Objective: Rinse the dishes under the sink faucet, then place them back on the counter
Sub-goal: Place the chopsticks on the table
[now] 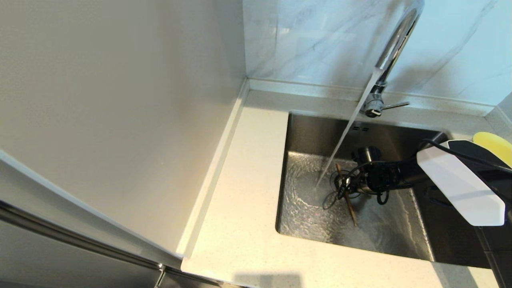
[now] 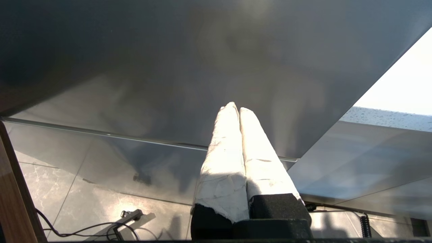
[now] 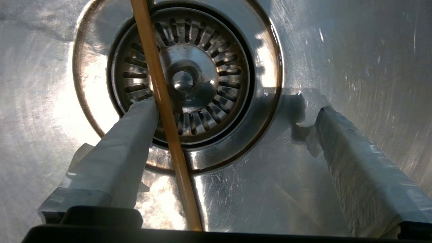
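Chopsticks (image 3: 165, 111) | right hand (image 3: 233, 111) wide open | one finger (image 3: 135, 128) alongside

The counter (image 1: 244, 208) was a cream-white, finely speckled stone top with a low raised rim along its left and back edges. Set into it was the sink (image 1: 304, 132), a square steel basin whose floor was wet and rippled. A single brown chopstick (image 1: 347, 192) lay on the sink floor, running across the round drain strainer (image 3: 182, 81); in the right wrist view it (image 3: 162, 101) crossed the slotted strainer from edge to edge. At the back, behind the basin, the faucet (image 1: 376, 104) stood on the counter. At the far right, beside the sink, part of a pale-yellow dish (image 1: 494, 145) showed.
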You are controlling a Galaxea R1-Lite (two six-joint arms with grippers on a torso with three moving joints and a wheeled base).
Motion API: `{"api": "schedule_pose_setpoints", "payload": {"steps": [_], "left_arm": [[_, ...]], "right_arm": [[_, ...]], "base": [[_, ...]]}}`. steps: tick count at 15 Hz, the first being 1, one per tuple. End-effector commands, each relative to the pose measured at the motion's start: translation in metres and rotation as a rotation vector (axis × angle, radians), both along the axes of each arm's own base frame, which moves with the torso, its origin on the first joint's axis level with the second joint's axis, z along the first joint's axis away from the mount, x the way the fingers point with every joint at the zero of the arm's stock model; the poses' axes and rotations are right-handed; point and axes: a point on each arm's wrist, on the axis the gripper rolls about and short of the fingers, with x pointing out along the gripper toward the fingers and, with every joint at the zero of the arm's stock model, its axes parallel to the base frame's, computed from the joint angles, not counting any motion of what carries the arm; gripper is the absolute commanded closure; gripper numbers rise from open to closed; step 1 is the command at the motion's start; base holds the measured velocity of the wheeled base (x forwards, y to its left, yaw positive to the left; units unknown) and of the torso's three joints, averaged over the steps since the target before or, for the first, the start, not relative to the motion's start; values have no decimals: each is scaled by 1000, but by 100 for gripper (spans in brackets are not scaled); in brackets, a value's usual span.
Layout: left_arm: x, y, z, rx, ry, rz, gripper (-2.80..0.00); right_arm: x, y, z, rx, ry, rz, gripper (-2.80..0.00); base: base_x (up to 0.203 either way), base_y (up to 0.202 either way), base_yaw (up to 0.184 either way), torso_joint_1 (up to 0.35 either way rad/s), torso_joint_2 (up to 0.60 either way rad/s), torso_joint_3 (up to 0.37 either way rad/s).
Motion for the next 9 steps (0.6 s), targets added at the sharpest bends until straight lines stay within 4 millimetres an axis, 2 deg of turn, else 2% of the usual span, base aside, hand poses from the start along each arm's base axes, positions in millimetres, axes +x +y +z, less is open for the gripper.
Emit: {"api": "schedule_pose_setpoints", "payload": {"steps": [1,9], "left_arm": [[0,0,0,0,0,1,0],[0,0,0,0,0,1,0]], "right_arm": [[1,0,-2,-6,1,-7,-280],[6,-5,-2,-39,-18,-47,-280]], "base": [[0,0,0,0,0,0],[0,0,0,0,0,0]]}}
